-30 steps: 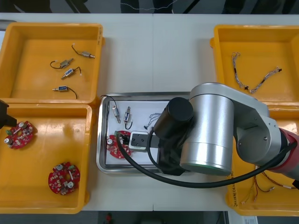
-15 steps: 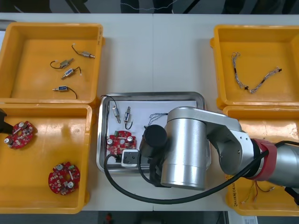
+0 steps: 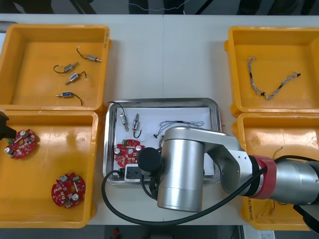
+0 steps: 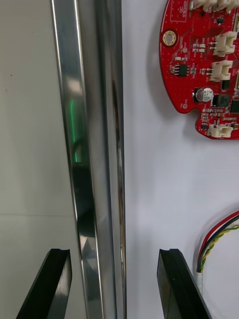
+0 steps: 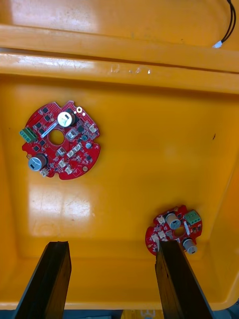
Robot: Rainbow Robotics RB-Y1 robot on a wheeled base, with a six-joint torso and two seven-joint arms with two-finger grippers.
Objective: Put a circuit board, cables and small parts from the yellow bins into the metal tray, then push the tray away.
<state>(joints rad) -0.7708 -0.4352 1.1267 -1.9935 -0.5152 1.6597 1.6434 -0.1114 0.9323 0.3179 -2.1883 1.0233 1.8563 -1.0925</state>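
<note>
My right pincer (image 4: 114,255) has its two black fingers (image 4: 50,284) spread wide, straddling the shiny rim of the metal tray (image 4: 92,149) without gripping it. One finger hangs over the light bench (image 4: 30,124) outside the rim, the other over the tray's white inside. Farther along on that white floor lies a round red circuit board (image 4: 199,65). A red and yellow cable (image 4: 219,239) lies just beside the inner finger.

Electronics workshop or lab bench — a light table (image 3: 164,59) with yellow bins (image 3: 55,30) along its left and right edges, each holding one sort of stock: red boards (image 3: 68,189), cables (image 3: 271,84), small metal parts (image 3: 72,77) — and a metal tray (image 3: 162,101) between them.
</note>
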